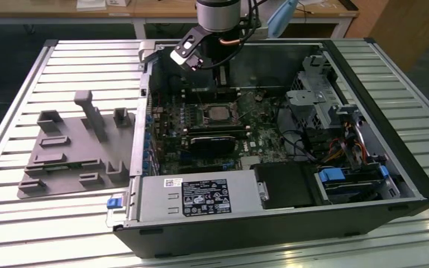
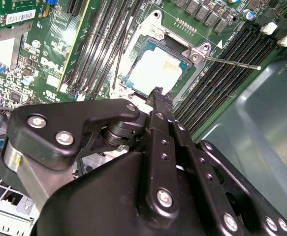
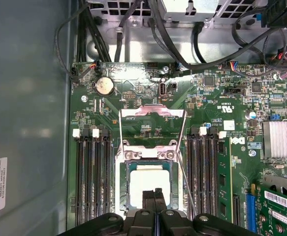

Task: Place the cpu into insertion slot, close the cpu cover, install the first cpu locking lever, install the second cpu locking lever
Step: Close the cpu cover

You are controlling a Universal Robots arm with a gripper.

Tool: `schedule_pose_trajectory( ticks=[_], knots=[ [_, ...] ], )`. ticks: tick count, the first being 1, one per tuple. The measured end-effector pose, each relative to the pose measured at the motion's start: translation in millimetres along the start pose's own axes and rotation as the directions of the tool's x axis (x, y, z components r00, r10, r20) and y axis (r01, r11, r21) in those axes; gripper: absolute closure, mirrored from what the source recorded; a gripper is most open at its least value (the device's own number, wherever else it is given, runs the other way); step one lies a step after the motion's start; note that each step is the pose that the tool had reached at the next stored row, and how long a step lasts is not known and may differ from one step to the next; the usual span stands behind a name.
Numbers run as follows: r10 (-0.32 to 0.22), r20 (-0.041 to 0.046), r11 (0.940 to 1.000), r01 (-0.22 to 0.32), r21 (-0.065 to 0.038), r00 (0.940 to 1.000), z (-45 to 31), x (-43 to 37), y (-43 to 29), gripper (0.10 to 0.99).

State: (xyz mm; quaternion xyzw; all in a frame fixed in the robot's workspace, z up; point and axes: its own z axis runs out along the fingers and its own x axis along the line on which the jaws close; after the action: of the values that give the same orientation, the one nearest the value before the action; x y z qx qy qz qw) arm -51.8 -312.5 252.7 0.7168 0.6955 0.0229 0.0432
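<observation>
Open computer case (image 1: 274, 240) on slatted counter (image 1: 20, 84), exterior view centre.
Pincer (image 3: 154, 191) closed, empty, over chip (image 3: 147, 181) seated in socket (image 3: 127, 187); cover (image 3: 153, 113) open.

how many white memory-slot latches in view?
4. Two latches sit on one side of the cpu, two on the other. More may hide behind the jaws.

In the exterior view, the insertion slot (image 1: 216, 111) lies open from above. A black upright circuit card stands close at its 6 o'clock, the drive cage (image 1: 315, 103) at 3 o'clock and the case wall (image 1: 144, 106) at 9 o'clock.
</observation>
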Motion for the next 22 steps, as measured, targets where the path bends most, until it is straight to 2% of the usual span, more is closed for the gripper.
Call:
schedule_pose_trajectory(
  ticks=[5, 15, 22],
  knots=[
    [0.0, 0.0006, 1.0, 0.0, 0.0, 1.0, -0.9, -0.1, 0.0, 0.98],
    [0.0, -0.0003, 1.0, 0.0, 0.0, 1.0, -15.6, -0.4, 1.4, 0.98],
    [0.0, -0.0003, 1.0, 0.0, 0.0, 1.0, -16.5, -0.4, 2.0, 0.98]
  ],
)
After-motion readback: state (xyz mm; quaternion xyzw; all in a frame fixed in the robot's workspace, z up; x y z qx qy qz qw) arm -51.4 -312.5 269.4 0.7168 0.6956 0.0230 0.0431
